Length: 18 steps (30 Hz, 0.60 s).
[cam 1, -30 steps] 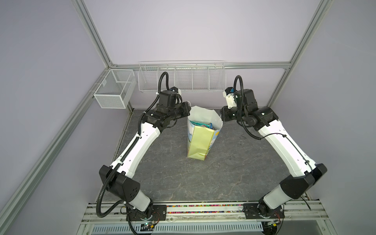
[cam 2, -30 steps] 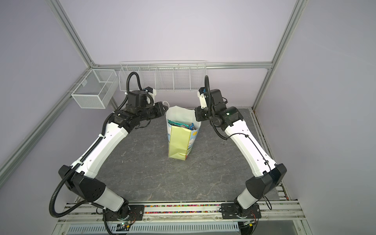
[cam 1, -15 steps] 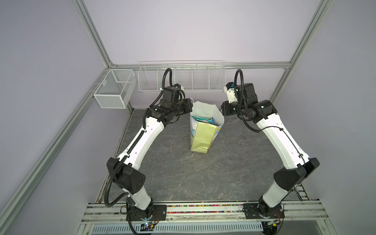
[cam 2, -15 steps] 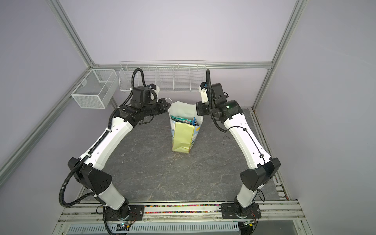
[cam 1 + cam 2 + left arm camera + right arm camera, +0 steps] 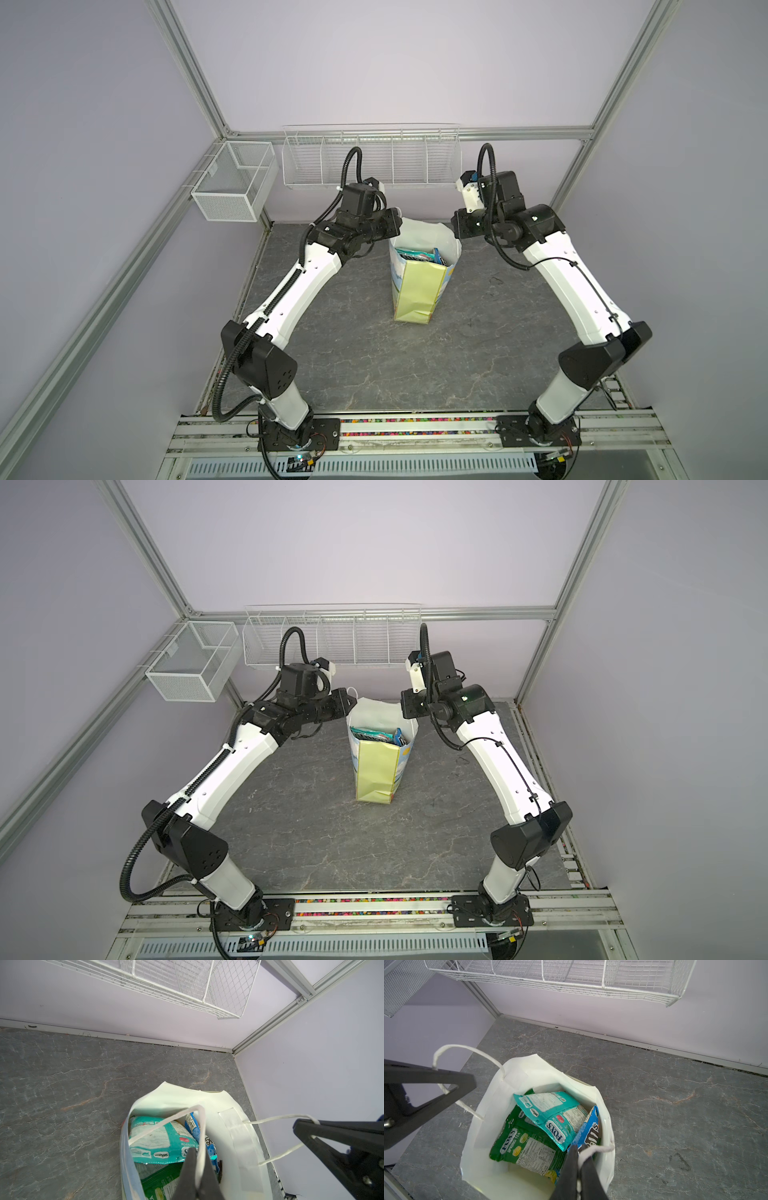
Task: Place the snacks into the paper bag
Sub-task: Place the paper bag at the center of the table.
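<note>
Cord handles (image 5: 201, 1126), white, seem my safest hold on this flimsy pale-green paper bag (image 5: 417, 291); left gripper (image 5: 198, 1157), right gripper (image 5: 580, 1156) each pinch one.

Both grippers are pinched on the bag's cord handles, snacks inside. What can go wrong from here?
1. The left gripper and right gripper each pinch a thin white cord handle near the fingertips; a cord may slip out, dropping the tall paper gift bag.
2. Pulling outward could tear the cords from the paper.
3. The glossy teal candy packet lies high in the bag; tilting might spill it.
</note>
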Tool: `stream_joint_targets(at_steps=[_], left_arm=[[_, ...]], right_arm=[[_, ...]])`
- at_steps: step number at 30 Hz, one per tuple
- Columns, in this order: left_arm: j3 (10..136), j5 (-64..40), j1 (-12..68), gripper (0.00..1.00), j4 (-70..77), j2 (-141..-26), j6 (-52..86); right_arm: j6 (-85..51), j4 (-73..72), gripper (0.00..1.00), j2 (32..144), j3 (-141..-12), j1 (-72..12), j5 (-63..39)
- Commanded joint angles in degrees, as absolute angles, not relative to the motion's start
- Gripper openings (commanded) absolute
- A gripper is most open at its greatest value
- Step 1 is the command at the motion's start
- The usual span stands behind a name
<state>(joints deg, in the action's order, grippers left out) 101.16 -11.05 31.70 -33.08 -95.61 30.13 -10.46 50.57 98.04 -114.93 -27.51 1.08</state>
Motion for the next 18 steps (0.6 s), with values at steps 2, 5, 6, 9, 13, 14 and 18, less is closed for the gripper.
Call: stream_joint_targets(at_steps=[2, 5, 6, 9, 13, 14, 18], left_arm=[[98.8, -11.3, 32.0, 0.00, -28.7, -91.8, 30.7], [97.1, -11.1, 32.0, 0.00, -28.7, -90.7, 30.8], [96.5, -11.0, 32.0, 0.00, -28.5, -90.3, 30.8], [94.4, -9.7, 32.0, 0.00, -27.8, -88.4, 30.6], [92.8, -7.8, 32.0, 0.00, -28.9, -87.0, 29.8], [92.2, -7.5, 32.0, 0.03, -28.9, -86.6, 29.7], [90.2, -6.7, 32.0, 0.25, -28.4, -85.1, 29.7]], right_arm=[[-10.0, 45.2, 0.10, 94.9, -112.5, -27.3, -0.1], [-10.4, 45.1, 0.14, 94.7, -111.6, -27.3, -0.5], [-10.6, 45.2, 0.14, 94.6, -111.5, -27.3, -0.8], [-11.2, 44.9, 0.19, 94.0, -110.0, -27.3, -1.6], [-11.9, 43.7, 0.35, 92.0, -106.8, -27.3, -2.0], [-12.0, 43.3, 0.42, 91.5, -106.0, -27.4, -2.3], [-12.1, 42.7, 0.56, 89.9, -103.6, -27.3, -3.5]])
